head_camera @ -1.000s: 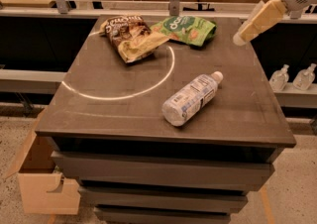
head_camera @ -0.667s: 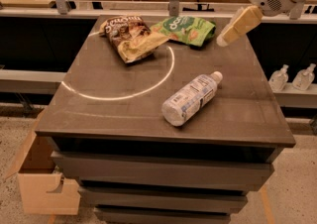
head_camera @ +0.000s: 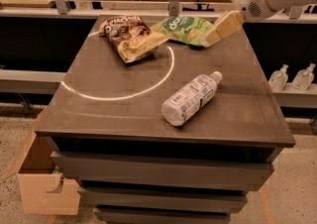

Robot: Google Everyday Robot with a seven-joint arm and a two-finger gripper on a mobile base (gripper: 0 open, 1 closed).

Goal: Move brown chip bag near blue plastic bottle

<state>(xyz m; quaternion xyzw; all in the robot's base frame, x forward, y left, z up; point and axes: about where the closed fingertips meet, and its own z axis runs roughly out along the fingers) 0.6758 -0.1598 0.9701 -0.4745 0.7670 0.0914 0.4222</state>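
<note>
Setting: dark brown worktop on stacked drawers, with a long wooden counter behind it and an open cardboard box on the floor by the near left corner.
Brown bag: the crinkled dark brown chip bag lay flat near the far edge, left of centre, touching nothing that held it.
Bag's long axis: diagonal, with the dark end toward the far left corner and the pale yellow end pointing toward the middle of the worktop.
Bottle: the clear plastic bottle with white cap and blue-and-white label lay on its side right of centre. Its cap faced the far right corner, its base the near edge, and it was well apart from the brown bag.
Claw: the tan claw hung over the far right part of the worktop, tip angled down and leftward above the right end of the green snack bag. Whether it was open or closed could not be told, and it carried nothing visible.
Deciding relation: the brown bag lay to the claw's left along the far edge, with the green snack bag between them.
Judgement: the claw would probably need to pass over the green bag and meet the brown one across its narrow width.
Task progress: grasp not yet made.
</note>
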